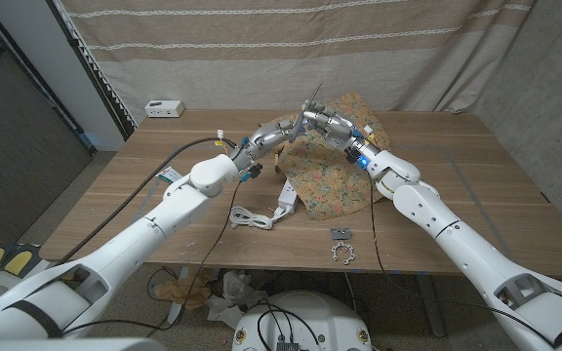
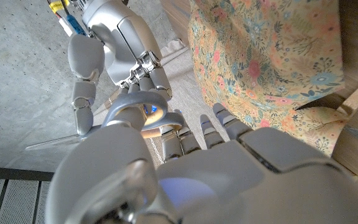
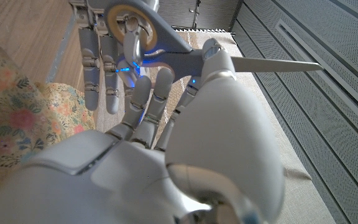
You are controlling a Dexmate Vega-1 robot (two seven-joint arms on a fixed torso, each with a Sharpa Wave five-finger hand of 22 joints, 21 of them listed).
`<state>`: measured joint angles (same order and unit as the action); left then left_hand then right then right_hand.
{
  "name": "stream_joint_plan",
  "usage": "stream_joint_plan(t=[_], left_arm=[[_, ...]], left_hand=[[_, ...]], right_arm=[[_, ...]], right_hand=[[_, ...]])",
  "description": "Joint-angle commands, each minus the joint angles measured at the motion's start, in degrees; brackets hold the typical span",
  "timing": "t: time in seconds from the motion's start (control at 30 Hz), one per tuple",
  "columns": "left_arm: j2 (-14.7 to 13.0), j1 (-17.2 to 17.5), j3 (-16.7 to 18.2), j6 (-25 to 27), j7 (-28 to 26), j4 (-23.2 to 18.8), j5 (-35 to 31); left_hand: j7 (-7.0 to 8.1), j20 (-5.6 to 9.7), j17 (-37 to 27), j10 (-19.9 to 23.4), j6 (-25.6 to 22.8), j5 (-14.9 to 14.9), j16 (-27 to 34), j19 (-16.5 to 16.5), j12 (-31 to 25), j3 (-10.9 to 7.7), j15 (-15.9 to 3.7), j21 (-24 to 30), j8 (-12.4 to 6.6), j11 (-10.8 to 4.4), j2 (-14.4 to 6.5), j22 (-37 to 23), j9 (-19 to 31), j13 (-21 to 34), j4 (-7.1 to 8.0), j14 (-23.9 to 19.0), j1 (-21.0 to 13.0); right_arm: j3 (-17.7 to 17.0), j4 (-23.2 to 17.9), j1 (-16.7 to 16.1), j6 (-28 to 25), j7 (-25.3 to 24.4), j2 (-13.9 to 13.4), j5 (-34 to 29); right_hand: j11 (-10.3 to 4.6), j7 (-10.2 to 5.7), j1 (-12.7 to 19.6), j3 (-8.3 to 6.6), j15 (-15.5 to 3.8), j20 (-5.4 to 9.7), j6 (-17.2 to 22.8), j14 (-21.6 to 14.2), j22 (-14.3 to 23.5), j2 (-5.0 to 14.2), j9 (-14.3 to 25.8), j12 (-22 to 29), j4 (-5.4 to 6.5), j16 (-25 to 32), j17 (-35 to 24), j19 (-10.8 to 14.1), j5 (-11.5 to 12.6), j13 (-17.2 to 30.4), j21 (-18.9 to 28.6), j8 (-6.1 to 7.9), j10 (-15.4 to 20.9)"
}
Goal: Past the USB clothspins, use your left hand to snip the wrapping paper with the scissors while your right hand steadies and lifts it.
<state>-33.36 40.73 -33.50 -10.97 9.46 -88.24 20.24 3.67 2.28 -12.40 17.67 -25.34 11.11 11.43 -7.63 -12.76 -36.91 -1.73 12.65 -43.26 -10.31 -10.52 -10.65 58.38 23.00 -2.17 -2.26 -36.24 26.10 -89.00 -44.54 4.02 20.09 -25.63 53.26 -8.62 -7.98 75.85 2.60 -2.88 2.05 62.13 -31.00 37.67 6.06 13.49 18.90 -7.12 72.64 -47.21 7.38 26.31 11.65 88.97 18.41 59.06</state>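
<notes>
Both hands are at the grey-handled steel scissors (image 1: 312,105): left hand (image 1: 279,133) closing at the loop, right hand (image 1: 332,125) gripping at the pivot. Seat left fingers before right hand releases toward the floral wrapping paper (image 1: 335,180).

Both hands raised mid-table, left hand (image 1: 273,134) & right hand (image 1: 324,124) fingers meeting, arms extended.

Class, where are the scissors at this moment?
In the head view, the scissors are raised above the floral wrapping paper at the table's far middle, between the left hand and right hand.
</notes>
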Motion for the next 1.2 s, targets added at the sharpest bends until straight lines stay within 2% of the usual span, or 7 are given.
stream_joint_plan(t=[0.03, 0.47, 0.53, 0.73, 0.83, 0.97, 1.2], left_arm=[[-0.3, 0.0, 0.1, -0.2, 0.2, -0.4, 0.0], [-0.4, 0.8, 0.4, -0.7, -0.2, -0.8, 0.2], [-0.4, 0.8, 0.4, -0.8, -0.1, -0.8, 0.2], [-0.4, 1.1, 0.5, -0.9, -0.1, -0.8, 0.6], [-0.4, 1.2, 0.6, -0.9, -0.1, -0.8, 0.6], [-0.5, 1.5, 0.7, -0.9, -0.3, -1.0, 0.7], [-0.7, 2.0, 1.0, -0.8, -0.6, -1.3, 1.0]], left_hand=[[0.03, 1.62, 0.1, 1.1, 0.3, -0.2, -0.2, 0.3, 0.1, -1.86, -5.17, -0.2, -0.87, -1.16, -0.2, -0.1, 0.9, 0.3, 1.77, 0.5, 0.3], [0.6, 2.21, 0.8, 0.8, -0.2, -0.4, -0.4, 0.5, 0.4, -2.98, -5.57, -0.4, -3.71, -1.78, 0.6, 0.1, 4.0, 0.5, 1.49, 1.4, 0.5], [0.71, 2.2, 0.8, 0.7, -0.2, -0.4, -0.4, 0.5, 0.5, -3.07, -5.58, -0.4, -3.88, -1.84, 0.6, 0.1, 4.1, 0.5, 1.46, 1.5, 0.5], [0.68, 2.12, 0.9, 0.7, -0.3, -0.5, -0.4, 0.6, 0.6, -3.43, -5.43, -0.4, -4.05, -1.89, 0.7, 0.1, 4.0, 0.6, 1.39, 1.6, 0.6], [0.79, 2.13, 1.0, 0.8, -0.4, -0.5, -0.4, 0.6, 0.5, -3.59, -5.45, -0.4, -4.14, -1.82, 0.7, 0.1, 3.9, 0.6, 1.36, 1.6, 0.7], [0.85, 2.11, 1.1, 0.9, -0.4, -0.5, -0.3, 0.6, 0.6, -3.84, -5.39, -0.5, -4.31, -1.73, 0.8, 0.1, 3.8, 0.6, 1.3, 1.6, 0.8], [1.06, 2.0, 1.2, 1.2, -0.6, -0.5, -0.2, 0.5, 0.5, -4.24, -5.42, -0.5, -4.49, -1.88, 1.0, 0.1, 3.5, 0.7, 1.14, 1.5, 1.1]], right_arm=[[0.2, -0.3, -0.1, -0.5, -0.2, -0.2, -0.1], [0.7, -0.5, 0.3, -1.3, 0.8, -0.9, -0.4], [0.9, -0.2, 0.5, -1.2, 1.5, -1.2, -0.7], [1.1, -0.1, 0.8, -1.7, 2.4, -1.6, -0.7], [1.3, 0.3, 0.9, -1.0, 3.0, -1.6, -1.3], [1.3, 1.4, 1.3, -0.6, 5.0, -1.4, -0.7], [1.0, 2.0, 1.1, 0.5, 5.1, -1.1, -1.1]], right_hand=[[-0.67, -0.14, -0.3, -0.39, -9.78, 9.37, -0.4, 0.2, 0.0, 0.91, 0.9, 0.3, 0.14, -0.1, 0.0, -0.4, 0.4, 16.9, 0.3, -0.04, 9.5], [-0.87, -0.58, -0.6, -0.43, -9.79, 9.04, -1.6, 1.7, -0.3, 1.24, 1.9, 0.3, 0.37, -1.0, 1.1, -1.5, 0.1, 17.2, 0.2, -0.08, 9.3], [-0.67, -0.27, -1.6, -0.08, -9.78, 8.03, -3.1, 2.9, -0.8, 1.1, 2.2, -0.2, 0.87, -2.0, 2.1, -2.3, -0.3, 17.6, 0.0, -0.53, 7.5], [-0.41, -0.06, -4.1, 0.87, -9.77, 7.37, -5.4, 5.6, -2.3, 0.39, 2.5, -0.9, 1.84, -3.8, 3.0, -3.9, -0.6, 18.5, -1.0, -1.36, 4.1], [-0.14, 0.36, -6.4, 1.77, -9.66, 6.9, -7.8, 7.1, -3.2, -0.18, 2.5, -1.6, 2.83, -5.1, 3.2, -4.7, -0.6, 18.9, -1.5, -2.44, 1.4], [1.08, 1.11, -16.0, 6.0, -9.27, 6.14, -16.1, 12.6, -6.3, -2.78, 2.6, -4.0, 6.73, -6.6, 2.2, -6.3, 0.8, 20.4, -2.3, -6.09, -7.4], [1.51, 2.39, -22.9, 9.32, -8.7, 4.63, -26.5, 17.1, -9.3, -4.8, 3.0, -5.3, 8.89, -6.0, 2.2, -8.5, 3.2, 22.0, -3.3, -8.21, -14.7]])
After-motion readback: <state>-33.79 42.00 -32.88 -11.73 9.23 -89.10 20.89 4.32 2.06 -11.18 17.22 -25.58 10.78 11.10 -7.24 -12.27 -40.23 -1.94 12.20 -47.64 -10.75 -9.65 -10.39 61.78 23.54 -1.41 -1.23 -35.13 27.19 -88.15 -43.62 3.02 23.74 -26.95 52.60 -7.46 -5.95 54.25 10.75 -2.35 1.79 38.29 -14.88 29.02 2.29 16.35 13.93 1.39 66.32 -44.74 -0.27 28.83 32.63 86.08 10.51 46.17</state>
